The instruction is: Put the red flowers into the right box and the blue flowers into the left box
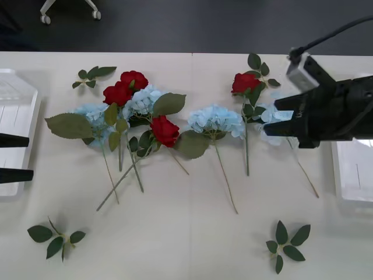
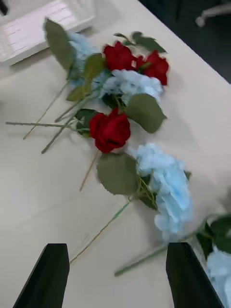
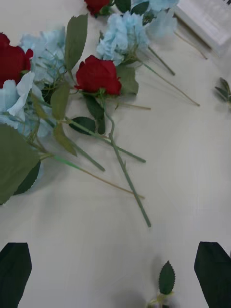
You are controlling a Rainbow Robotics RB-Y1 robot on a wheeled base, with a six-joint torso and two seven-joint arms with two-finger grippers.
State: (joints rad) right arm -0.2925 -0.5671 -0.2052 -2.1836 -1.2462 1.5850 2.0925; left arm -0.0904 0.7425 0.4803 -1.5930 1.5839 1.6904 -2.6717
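Several red flowers lie among blue flowers across the table's middle. A pair of red roses (image 1: 125, 87) lies at the back left, one rose (image 1: 165, 131) in the centre and another (image 1: 245, 83) further right. Blue clusters sit at the left (image 1: 93, 115), behind the centre rose (image 1: 143, 100) and mid-table (image 1: 215, 119). My right gripper (image 1: 274, 119) hovers open over the rightmost blue flower (image 1: 269, 115); its black fingers (image 2: 48, 274) frame a stem, with a blue flower (image 2: 163, 183) ahead. My left gripper (image 1: 26, 157) stands open at the left edge, facing a rose (image 3: 98, 74).
The white left box (image 1: 17, 116) stands at the table's left edge, the white right box (image 1: 355, 175) at the right edge behind my right arm. Loose leaf sprigs lie at the back left (image 1: 93, 74), front left (image 1: 55, 238) and front right (image 1: 287, 244).
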